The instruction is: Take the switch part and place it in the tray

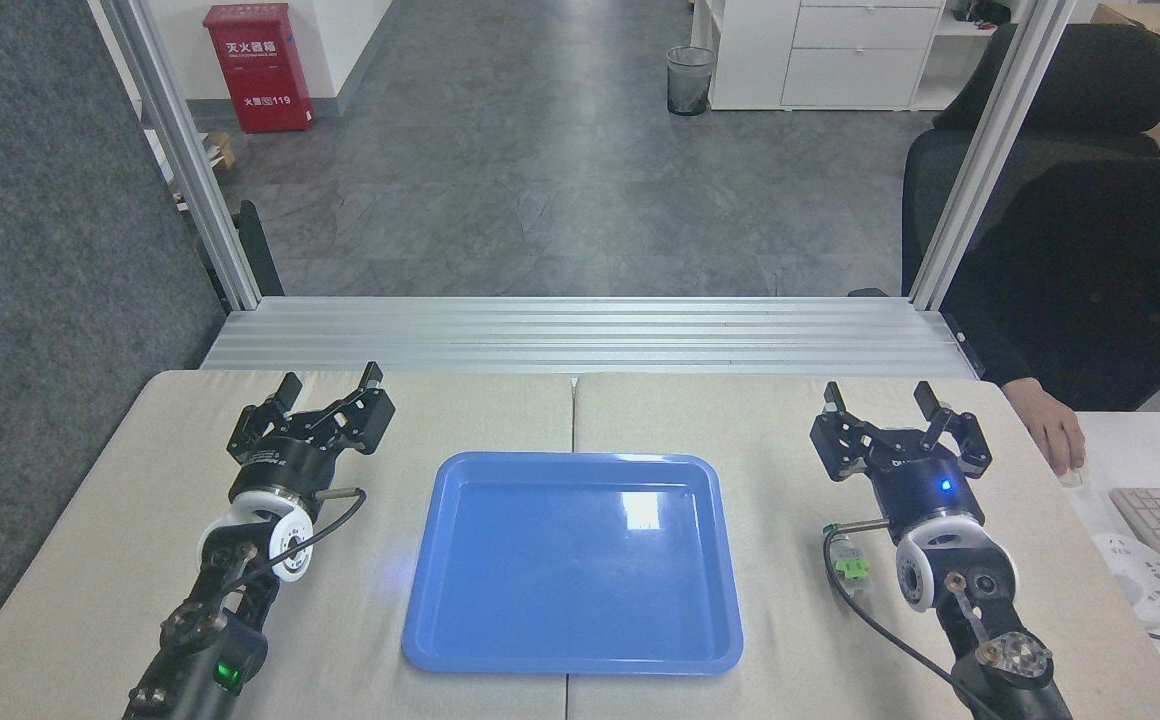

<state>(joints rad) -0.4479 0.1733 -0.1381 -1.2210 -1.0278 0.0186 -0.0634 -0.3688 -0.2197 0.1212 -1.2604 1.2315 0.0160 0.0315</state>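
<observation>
Glossy blue plastic fills the near middle of the desk (pixel 120 560): the tray (pixel 500 655) lies flat and holds nothing. To its right, just beside the right arm's wrist and partly under its cable, rests the switch part (pixel 850 566), on the cloth and well outside the rim. It looks light and rigid, a hard moulded block that would likely slip between smooth fingers if pinched at its rounded metallic end; the flat whitish sides around the green middle seem the safer place to grip. Being so small, it would probably skate on the cloth if nudged off-centre. Further back, the right hand (pixel 900 405) rests beyond the part with its fingers spread wide and nothing between them, and the left hand (pixel 330 385) sits likewise apart and empty on the other side of the tray. The wrist and cable hide the part's near end, so its full length and exact lie are hard to judge. At the far right edge a person's hand (pixel 1060 435) rests on a neighbouring white surface, cut off by the frame
</observation>
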